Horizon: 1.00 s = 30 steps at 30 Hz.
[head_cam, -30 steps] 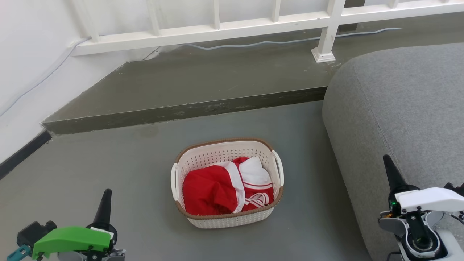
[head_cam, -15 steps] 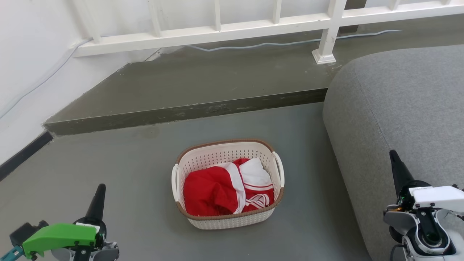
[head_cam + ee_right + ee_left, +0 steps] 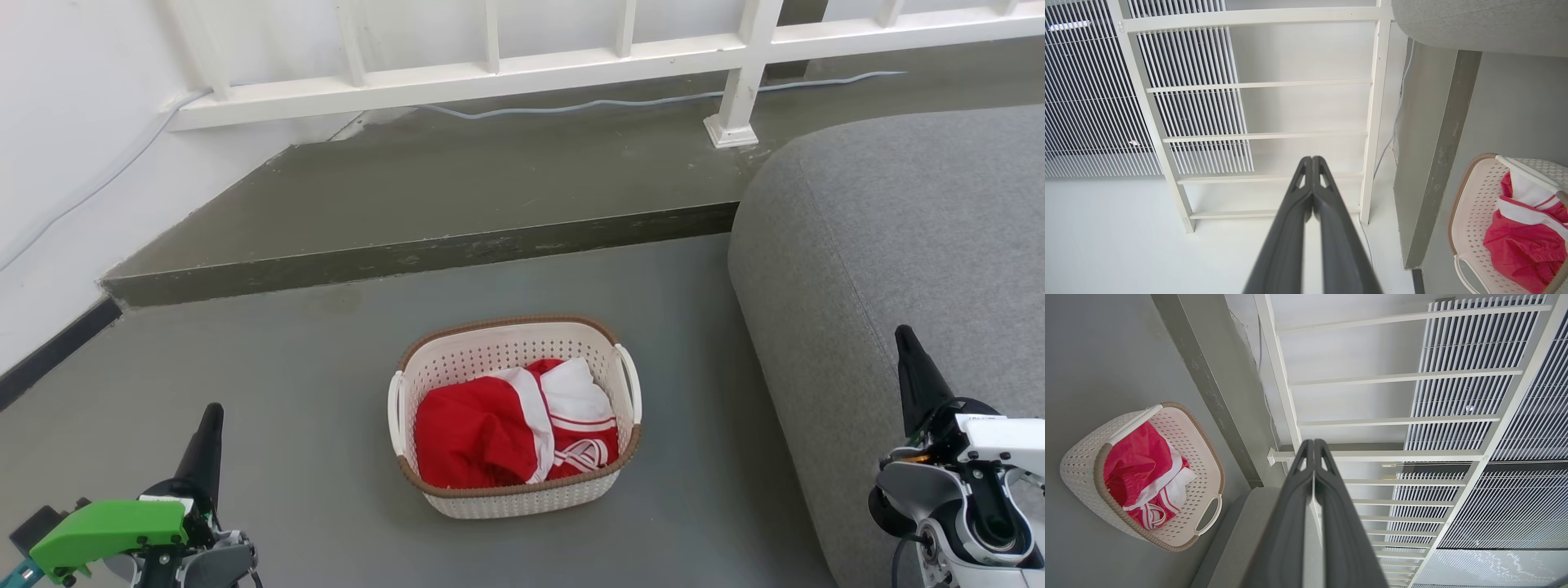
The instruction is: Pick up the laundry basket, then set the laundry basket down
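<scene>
Between the two grippers, a little ahead of both, the laundry basket (image 3: pixel 506 349) stands upright on the grey floor (image 3: pixel 286 392), touched by neither. A crumpled red and white garment (image 3: pixel 482 433) lies inside it, below the brown rim. One white loop handle (image 3: pixel 395 412) faces the left gripper's side and the other (image 3: pixel 630 384) faces the right gripper's side.

From where I stand, the left gripper (image 3: pixel 212 412) is held high over bare floor, well apart from the basket, which lies off to its right and ahead. Its wrist view shows the two dark fingers pressed flat against each other at the tips (image 3: pixel 1314 443), with nothing between them, and the basket (image 3: pixel 1081 457) off to the side.

The right gripper (image 3: pixel 908 347) sits well apart on the basket's other side, seen against the rounded edge of a grey sofa (image 3: pixel 882 245). Its fingers are likewise drawn together, tip against tip (image 3: pixel 1312 158), and hold nothing; the basket (image 3: pixel 1474 204) shows at the edge of its wrist view.

Beyond both sets of fingertips the floor rises at a dark step (image 3: pixel 408 253). Further on stands a white railing (image 3: pixel 490 73), with a pale cable (image 3: pixel 612 102) trailing along its foot.
</scene>
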Available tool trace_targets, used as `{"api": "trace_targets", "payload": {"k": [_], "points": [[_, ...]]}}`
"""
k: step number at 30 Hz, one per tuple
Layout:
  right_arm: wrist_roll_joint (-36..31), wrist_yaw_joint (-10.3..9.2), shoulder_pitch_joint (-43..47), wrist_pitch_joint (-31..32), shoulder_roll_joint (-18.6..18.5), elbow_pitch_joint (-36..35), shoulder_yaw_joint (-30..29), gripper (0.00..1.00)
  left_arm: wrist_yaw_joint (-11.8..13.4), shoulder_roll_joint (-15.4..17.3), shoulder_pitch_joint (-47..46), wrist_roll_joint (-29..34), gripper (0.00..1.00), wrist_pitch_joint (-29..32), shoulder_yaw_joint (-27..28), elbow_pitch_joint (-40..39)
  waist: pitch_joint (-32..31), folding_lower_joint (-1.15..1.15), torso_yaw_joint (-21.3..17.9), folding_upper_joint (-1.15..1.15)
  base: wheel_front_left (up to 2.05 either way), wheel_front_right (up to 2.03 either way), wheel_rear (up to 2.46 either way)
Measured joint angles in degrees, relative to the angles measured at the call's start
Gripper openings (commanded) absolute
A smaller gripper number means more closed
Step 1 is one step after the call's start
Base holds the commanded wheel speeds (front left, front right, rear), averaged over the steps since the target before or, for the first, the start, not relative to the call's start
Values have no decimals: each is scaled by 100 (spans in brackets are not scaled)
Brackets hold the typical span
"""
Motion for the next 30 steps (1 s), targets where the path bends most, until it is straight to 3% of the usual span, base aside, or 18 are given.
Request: {"api": "trace_targets", "payload": {"k": [30], "points": [[1, 1, -41, 32, 5, 63, -20, 0, -3, -5, -42, -1, 0, 18, 12, 75, -3, 0, 0, 0, 0, 0, 0]]}}
